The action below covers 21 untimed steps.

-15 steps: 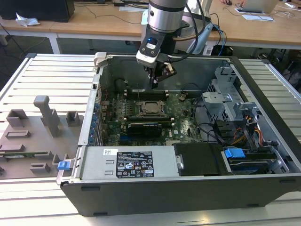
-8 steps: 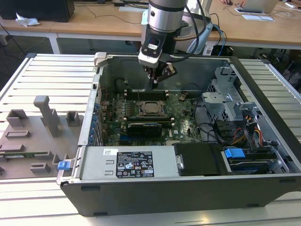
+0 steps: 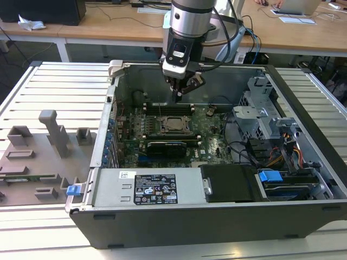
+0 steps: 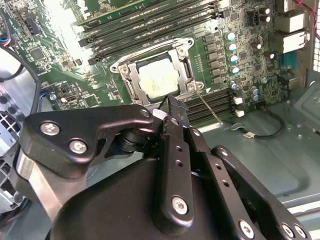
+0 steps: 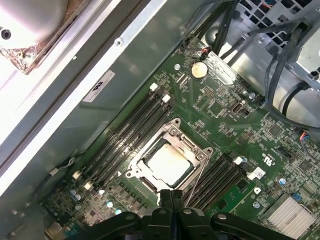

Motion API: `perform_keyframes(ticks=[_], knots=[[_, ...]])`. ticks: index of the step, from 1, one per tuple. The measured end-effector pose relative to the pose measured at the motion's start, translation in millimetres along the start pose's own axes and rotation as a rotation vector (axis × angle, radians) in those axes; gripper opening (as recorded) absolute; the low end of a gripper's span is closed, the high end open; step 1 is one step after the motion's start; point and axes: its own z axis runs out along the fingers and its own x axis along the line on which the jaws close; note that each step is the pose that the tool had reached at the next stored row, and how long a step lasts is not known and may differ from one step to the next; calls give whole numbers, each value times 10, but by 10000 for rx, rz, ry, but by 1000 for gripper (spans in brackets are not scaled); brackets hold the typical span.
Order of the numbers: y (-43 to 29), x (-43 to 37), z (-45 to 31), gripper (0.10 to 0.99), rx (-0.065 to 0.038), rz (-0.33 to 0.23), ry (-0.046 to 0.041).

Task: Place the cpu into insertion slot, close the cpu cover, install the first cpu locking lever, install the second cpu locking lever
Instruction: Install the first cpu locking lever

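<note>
Squarely, the small pale silvery-grey square cpu [image 5: 167, 162] is lying flat and face up in the black square insertion slot [image 5: 144, 162]. Its edges are running parallel to the long narrow black memory slots [image 5: 125, 135]. The thin silvery metal cpu cover [image 5: 186, 142] is lying lowered, framing it. The black claw [image 5: 170, 196], tips pressed together on nothing, is hovering beside a thin slanting wire lever [image 5: 194, 180].

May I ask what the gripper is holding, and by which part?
Nothing; the gripper is shut and empty, hovering near the chip on the green board.
</note>
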Motion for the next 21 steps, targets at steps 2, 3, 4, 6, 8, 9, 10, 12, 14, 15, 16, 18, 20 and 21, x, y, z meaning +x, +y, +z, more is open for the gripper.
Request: perform_keyframes(ticks=[2, 3, 4, 6, 8, 9, 10, 12, 14, 15, 16, 18, 20, 21], knots=[[0, 0, 0, 106, 9, -196, -5], [0, 0, 0, 106, 13, -270, -6], [0, 0, 0, 106, 22, -446, -11], [0, 0, 0, 106, 41, -868, -22], [0, 0, 0, 106, 52, -1095, -27], [0, 0, 0, 106, 59, -1225, -31], [0, 0, 0, 106, 65, -1345, -34], [0, 0, 0, 106, 81, -1674, -42], [0, 0, 0, 106, 90, -1859, -46], [0, 0, 0, 106, 94, -1959, -49], [0, 0, 0, 106, 100, -2063, -52], [0, 0, 0, 106, 119, -2472, -62], [0, 0, 0, 106, 128, -2663, -66], [0, 0, 0, 106, 132, -2733, -68]])
